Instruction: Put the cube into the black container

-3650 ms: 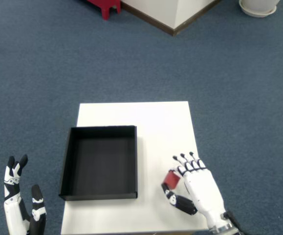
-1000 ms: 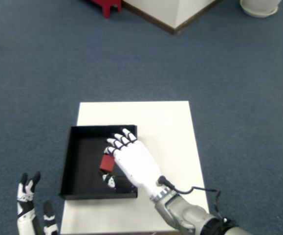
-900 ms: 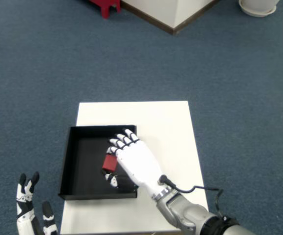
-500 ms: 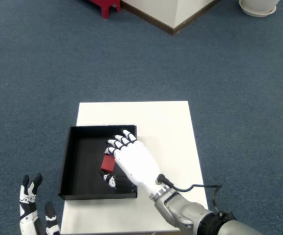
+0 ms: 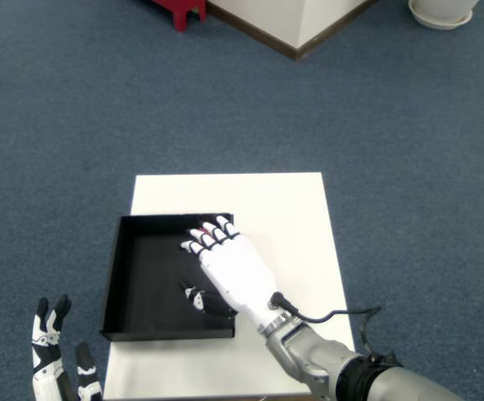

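Note:
My right hand (image 5: 229, 267) reaches over the black container (image 5: 124, 276), palm down, its fingers stretched toward the tray's back right corner. Of the red cube (image 5: 202, 237) only thin slivers show between the fingertips (image 5: 222, 227); the rest lies hidden under the fingers, inside the container. The thumb (image 5: 196, 297) stands well apart from those slivers, so nothing is pinched. Whether the cube rests on the tray floor cannot be seen. The left hand (image 5: 53, 368) hangs at the lower left, off the table.
The container sits on the left half of a small white table (image 5: 283, 217) surrounded by blue carpet. Bare tabletop lies to the container's right and behind it. A red stool (image 5: 179, 10) and a white wall corner (image 5: 296, 25) stand far back.
The cube, earlier pinched between thumb and fingers over the tray, has dropped out of sight under the fingers. The fingers have straightened and the thumb has moved away from it.

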`<state>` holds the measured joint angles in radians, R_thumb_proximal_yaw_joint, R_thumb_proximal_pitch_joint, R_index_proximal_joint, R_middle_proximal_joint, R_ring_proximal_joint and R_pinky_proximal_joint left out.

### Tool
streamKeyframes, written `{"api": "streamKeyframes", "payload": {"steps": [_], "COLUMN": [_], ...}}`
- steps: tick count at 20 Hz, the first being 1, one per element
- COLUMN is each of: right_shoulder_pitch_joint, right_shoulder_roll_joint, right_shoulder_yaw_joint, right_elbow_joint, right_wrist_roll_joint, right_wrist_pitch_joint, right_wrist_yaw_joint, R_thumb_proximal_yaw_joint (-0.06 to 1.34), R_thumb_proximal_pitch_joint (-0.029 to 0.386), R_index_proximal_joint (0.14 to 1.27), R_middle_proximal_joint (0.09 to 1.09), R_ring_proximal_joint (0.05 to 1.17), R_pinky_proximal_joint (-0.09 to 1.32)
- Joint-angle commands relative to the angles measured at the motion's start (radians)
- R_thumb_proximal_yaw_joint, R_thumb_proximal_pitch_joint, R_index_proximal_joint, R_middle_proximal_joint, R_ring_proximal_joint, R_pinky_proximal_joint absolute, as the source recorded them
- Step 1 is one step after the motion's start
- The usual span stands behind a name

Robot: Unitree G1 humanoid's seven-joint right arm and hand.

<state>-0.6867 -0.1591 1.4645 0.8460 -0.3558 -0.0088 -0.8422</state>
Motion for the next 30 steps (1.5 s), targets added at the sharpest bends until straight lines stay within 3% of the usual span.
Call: {"api": "streamKeyframes", "payload": {"steps": [1, 3, 5, 8, 10, 13, 14, 15, 17, 19, 23, 27, 30], "right_shoulder_pitch_joint": [-0.056, -0.052, -0.028, 0.070, 0.134, 0.252, 0.270, 0.308, 0.343, 0.400, 0.503, 0.517, 0.547], "right_shoulder_roll_joint": [0.001, -0.003, -0.016, -0.127, -0.196, -0.337, -0.355, -0.380, -0.407, -0.441, -0.448, -0.414, -0.393], "right_shoulder_yaw_joint": [-0.017, -0.030, -0.086, -0.198, -0.236, -0.263, -0.267, -0.277, -0.284, -0.287, -0.276, -0.268, -0.277], "right_elbow_joint": [-0.019, -0.025, -0.062, -0.279, -0.307, -0.373, -0.356, -0.295, -0.225, -0.180, -0.095, 0.002, 0.066], "right_wrist_roll_joint": [0.022, 0.051, 0.116, 0.250, 0.349, 0.381, 0.392, 0.418, 0.433, 0.430, 0.470, 0.505, 0.510], "right_wrist_pitch_joint": [0.008, -0.013, -0.093, -0.325, -0.451, -0.672, -0.706, -0.789, -0.891, -1.030, -1.170, -1.255, -1.307], "right_wrist_yaw_joint": [-0.076, -0.104, -0.176, -0.269, -0.249, -0.304, -0.309, -0.321, -0.329, -0.349, -0.366, -0.347, -0.364], "R_thumb_proximal_yaw_joint": [0.69, 0.67, 0.52, 0.43, 0.39, 0.25, 0.21, 0.20, 0.20, 0.19, 0.06, 0.00, -0.01], "R_thumb_proximal_pitch_joint": [0.164, 0.165, 0.150, 0.145, 0.158, 0.216, 0.238, 0.289, 0.335, 0.349, 0.326, 0.310, 0.270], "R_index_proximal_joint": [0.42, 0.40, 0.39, 0.40, 0.39, 0.39, 0.38, 0.37, 0.36, 0.35, 0.28, 0.26, 0.27], "R_middle_proximal_joint": [0.23, 0.23, 0.23, 0.25, 0.23, 0.24, 0.24, 0.26, 0.27, 0.28, 0.27, 0.26, 0.26], "R_ring_proximal_joint": [0.20, 0.20, 0.20, 0.23, 0.23, 0.23, 0.24, 0.29, 0.34, 0.35, 0.30, 0.28, 0.28], "R_pinky_proximal_joint": [0.02, 0.02, 0.02, 0.06, 0.07, 0.08, 0.09, 0.19, 0.32, 0.33, 0.19, 0.15, 0.13]}}
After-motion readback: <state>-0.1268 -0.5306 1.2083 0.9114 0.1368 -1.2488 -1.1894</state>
